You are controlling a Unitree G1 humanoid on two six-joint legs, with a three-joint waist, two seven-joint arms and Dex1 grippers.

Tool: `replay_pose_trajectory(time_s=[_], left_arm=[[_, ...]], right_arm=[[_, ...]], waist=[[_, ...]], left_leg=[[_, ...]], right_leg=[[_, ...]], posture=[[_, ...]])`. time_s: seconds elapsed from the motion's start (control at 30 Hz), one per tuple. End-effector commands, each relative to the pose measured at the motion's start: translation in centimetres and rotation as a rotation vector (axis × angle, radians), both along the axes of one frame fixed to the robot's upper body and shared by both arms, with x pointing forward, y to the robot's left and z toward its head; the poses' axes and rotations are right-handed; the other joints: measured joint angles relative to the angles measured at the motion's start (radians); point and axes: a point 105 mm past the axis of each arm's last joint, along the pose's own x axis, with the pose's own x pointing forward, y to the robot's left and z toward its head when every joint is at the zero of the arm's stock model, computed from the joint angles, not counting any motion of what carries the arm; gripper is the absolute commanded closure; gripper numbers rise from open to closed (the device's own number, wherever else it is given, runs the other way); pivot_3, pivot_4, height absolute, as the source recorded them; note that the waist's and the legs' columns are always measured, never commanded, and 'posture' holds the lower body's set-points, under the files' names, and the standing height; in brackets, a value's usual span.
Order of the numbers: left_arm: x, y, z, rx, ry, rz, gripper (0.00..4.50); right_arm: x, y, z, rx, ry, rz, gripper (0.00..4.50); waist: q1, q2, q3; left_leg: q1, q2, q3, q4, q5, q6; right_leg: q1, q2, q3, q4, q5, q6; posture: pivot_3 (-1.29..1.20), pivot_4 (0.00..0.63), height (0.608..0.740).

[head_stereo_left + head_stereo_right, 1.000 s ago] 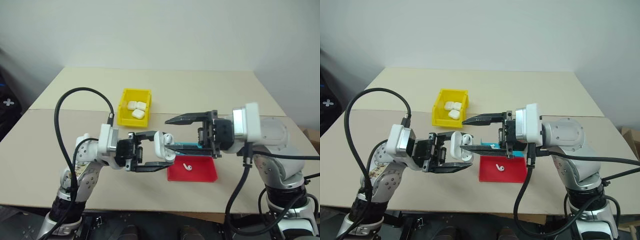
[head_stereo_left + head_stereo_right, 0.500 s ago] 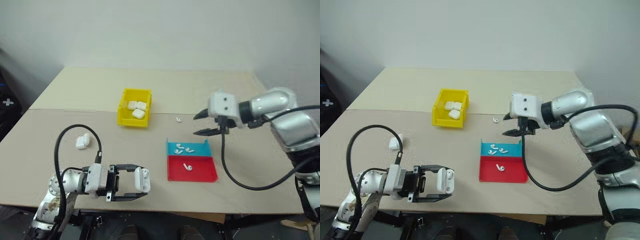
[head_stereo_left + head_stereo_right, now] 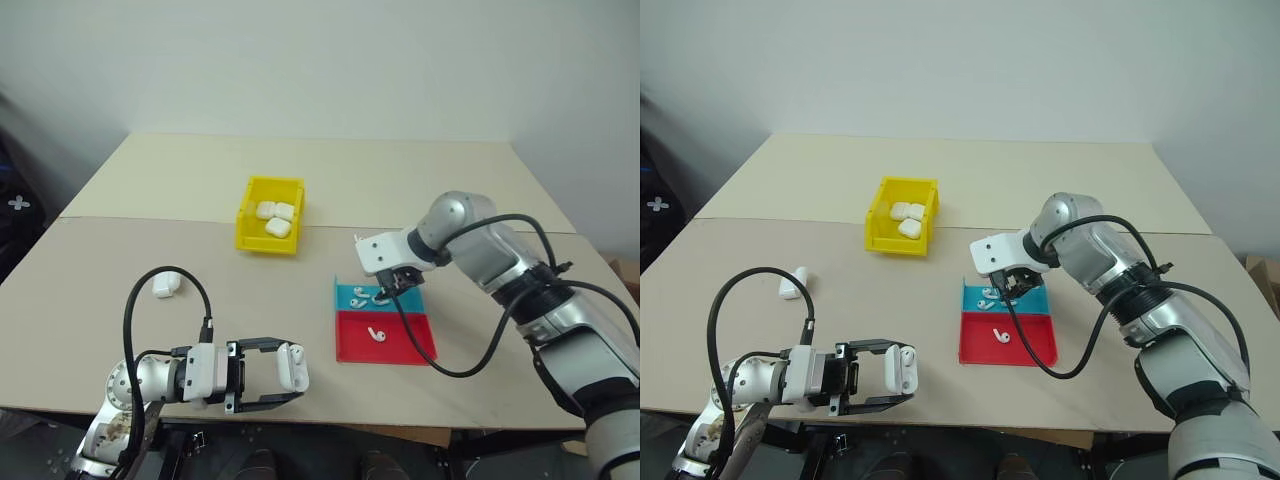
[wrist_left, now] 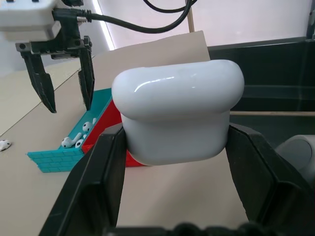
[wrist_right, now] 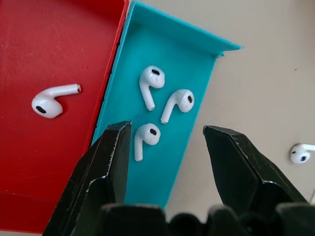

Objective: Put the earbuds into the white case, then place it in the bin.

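My left gripper (image 3: 293, 372) is near the table's front edge, shut on a white case (image 3: 290, 365). In the left wrist view the case (image 4: 177, 118) sits between both black fingers (image 4: 98, 172). My right gripper (image 3: 388, 290) points down over the blue tray (image 3: 410, 303), open, with nothing held. Three earbuds (image 5: 179, 101) lie in that tray just under and between its fingertips (image 5: 113, 147). One earbud (image 5: 49, 101) lies in the red tray (image 3: 405, 340). Another earbud (image 3: 357, 240) lies loose on the table. The yellow bin (image 3: 266, 243) stands at the back left with three white cases inside.
A further white case (image 3: 165, 285) lies on the table at the left. The blue and red trays adjoin each other in front of the right arm. A black cable loops over the left arm.
My right gripper has swung away from the left one, forward and down, and now points down at the blue tray. My left gripper has sunk toward the front edge with the case.
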Motion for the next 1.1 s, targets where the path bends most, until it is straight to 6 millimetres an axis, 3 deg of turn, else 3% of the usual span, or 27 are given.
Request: replay_pose_trajectory(time_s=[0.03, 0.57, 0.73, 1.1], left_arm=[[-0.4, -0.6, 1.1, -0.027, -0.047, -0.014, 1.73], [-0.3, -1.1, 1.2, -0.040, -0.053, -0.021, 1.73], [-0.3, -1.1, 1.2, -0.041, -0.052, -0.019, 1.73], [-0.1, -1.0, 1.3, -0.038, -0.058, -0.012, 1.73]], right_arm=[[0.6, 0.3, 0.9, -0.005, -0.025, -0.041, 1.69], [1.7, -0.1, -1.7, -0.121, -0.027, -0.102, 1.69], [1.6, 0.0, -1.8, -0.101, -0.010, -0.103, 2.93], [1.0, 0.5, -1.7, -0.097, -0.010, -0.060, 2.93]], waist=[[0.000, 0.000, 0.000], [-0.001, 0.000, 0.000], [-0.002, 0.000, 0.000], [-0.002, 0.000, 0.000]], left_leg=[[0.000, 0.000, 0.000, 0.000, 0.000, 0.000], [0.000, 0.000, 0.000, 0.000, 0.000, 0.000], [0.000, 0.000, 0.000, 0.000, 0.000, 0.000], [0.000, 0.000, 0.000, 0.000, 0.000, 0.000]], right_leg=[[0.000, 0.000, 0.000, 0.000, 0.000, 0.000], [0.000, 0.000, 0.000, 0.000, 0.000, 0.000], [0.000, 0.000, 0.000, 0.000, 0.000, 0.000], [0.000, 0.000, 0.000, 0.000, 0.000, 0.000]], posture=[[0.00, 0.150, 0.740], [0.00, 0.150, 0.740], [0.00, 0.150, 0.740], [0.00, 0.150, 0.740]])
